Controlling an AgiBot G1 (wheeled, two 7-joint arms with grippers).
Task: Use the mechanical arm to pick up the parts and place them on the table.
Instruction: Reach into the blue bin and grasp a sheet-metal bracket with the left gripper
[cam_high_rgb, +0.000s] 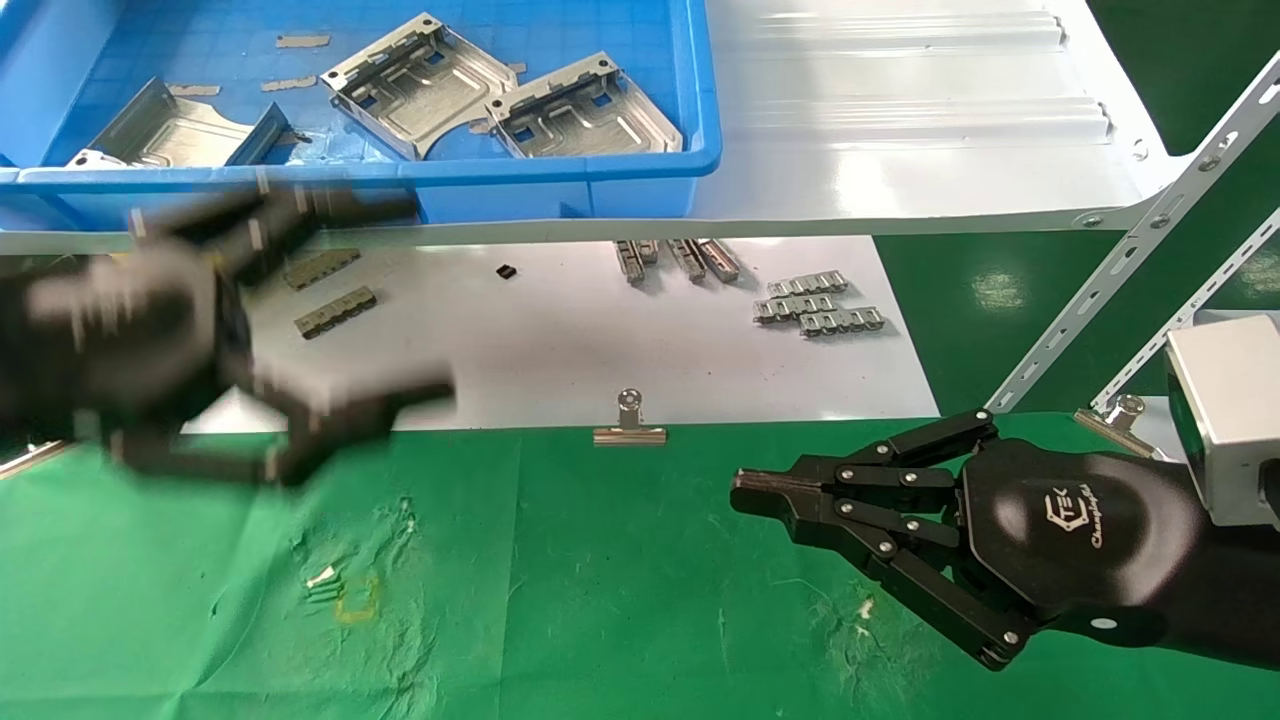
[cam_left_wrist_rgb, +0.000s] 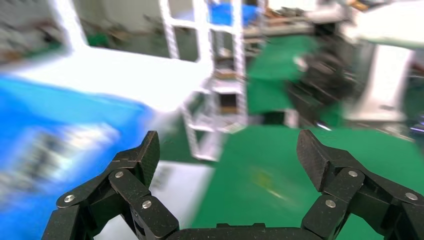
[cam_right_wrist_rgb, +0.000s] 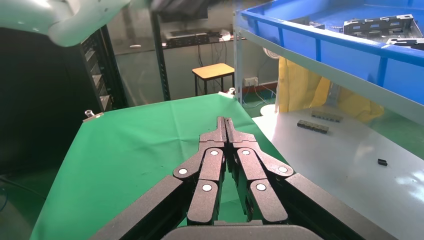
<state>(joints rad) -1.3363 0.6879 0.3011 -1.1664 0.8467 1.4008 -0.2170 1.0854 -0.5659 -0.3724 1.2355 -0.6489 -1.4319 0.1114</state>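
Over the near edge of the white board (cam_high_rgb: 560, 340), my left gripper (cam_high_rgb: 330, 300) hangs with its jointed black fingers (cam_left_wrist_rgb: 145, 155) spread wide, holding nothing. The three silvery stamped parts (cam_high_rgb: 415, 80) lie in the blue plastic bin (cam_high_rgb: 700, 110) on the glossy white shelf (cam_high_rgb: 900, 120). My right gripper (cam_high_rgb: 745, 490) rests over the wrinkled green cloth tabletop (cam_high_rgb: 600, 600), fingers pressed together to a point.
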